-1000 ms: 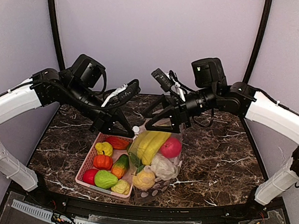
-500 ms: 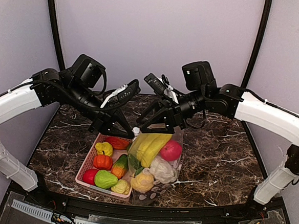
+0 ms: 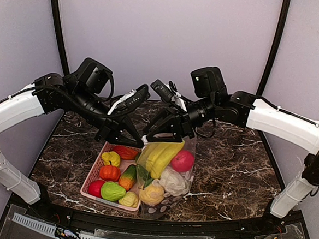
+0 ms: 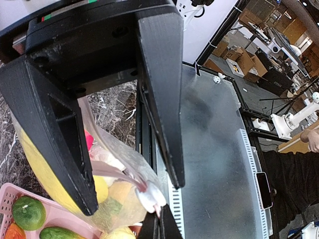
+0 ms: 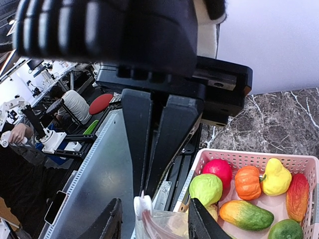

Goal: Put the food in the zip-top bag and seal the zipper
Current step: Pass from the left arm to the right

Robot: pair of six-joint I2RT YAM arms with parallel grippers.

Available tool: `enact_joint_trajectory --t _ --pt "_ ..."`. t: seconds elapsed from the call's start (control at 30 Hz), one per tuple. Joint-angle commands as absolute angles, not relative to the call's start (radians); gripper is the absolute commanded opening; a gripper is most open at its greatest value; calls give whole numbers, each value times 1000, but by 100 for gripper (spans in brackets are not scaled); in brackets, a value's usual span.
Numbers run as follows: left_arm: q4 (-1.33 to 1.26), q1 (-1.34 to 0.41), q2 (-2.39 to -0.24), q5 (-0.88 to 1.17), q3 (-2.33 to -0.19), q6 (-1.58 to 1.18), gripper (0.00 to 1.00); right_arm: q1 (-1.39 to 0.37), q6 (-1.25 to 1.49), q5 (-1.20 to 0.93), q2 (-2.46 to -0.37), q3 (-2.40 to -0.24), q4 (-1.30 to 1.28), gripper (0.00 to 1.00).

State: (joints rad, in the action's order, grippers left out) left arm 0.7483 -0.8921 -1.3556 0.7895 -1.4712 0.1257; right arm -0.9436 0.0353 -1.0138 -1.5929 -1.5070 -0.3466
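On the dark marbled desk (image 3: 238,169), the left arm (image 3: 18,109) and the right arm (image 3: 290,126) reach in from the sides and meet over the middle. The zip-top bag (image 3: 167,201) lies just right of the pink basket (image 3: 92,175), against its side, with its far mouth end lifted off the desk. Inside the bag are the banana (image 3: 160,155), the red fruit (image 3: 182,160), the white cauliflower (image 3: 173,179) and the yellow-orange ball (image 3: 152,193). The basket holds more toy produce, among it an orange pumpkin (image 3: 110,172), an orange-and-green papaya and a red piece (image 3: 95,188).

The left tool (image 4: 155,226) is pinched tight on the bag's raised top corner. The right tool (image 5: 155,203) stands partly apart, one finger on either side of the bag's top edge beside that corner, gripping nothing. The pale pink zipper (image 4: 112,171) runs along the mouth to a small white tab (image 4: 149,198) right at the left tool's tips. I cannot tell whether the zipper is pressed together.
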Motion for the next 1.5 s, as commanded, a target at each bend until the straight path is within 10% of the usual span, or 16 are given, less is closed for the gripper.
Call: enact_joint_trajectory --t 0.0,0.57,1.47 --pt "704 -888 -1331 814 -1470 123 1 -963 33 -1020 -1617 -1514 -337 43" --pt "693 -886 -1291 702 -1432 108 1 -968 35 -997 -1580 -1484 -328 0" --pt "717 -885 -1243 547 -1409 121 1 -942 -39 -797 -1507 -1485 -488 0"
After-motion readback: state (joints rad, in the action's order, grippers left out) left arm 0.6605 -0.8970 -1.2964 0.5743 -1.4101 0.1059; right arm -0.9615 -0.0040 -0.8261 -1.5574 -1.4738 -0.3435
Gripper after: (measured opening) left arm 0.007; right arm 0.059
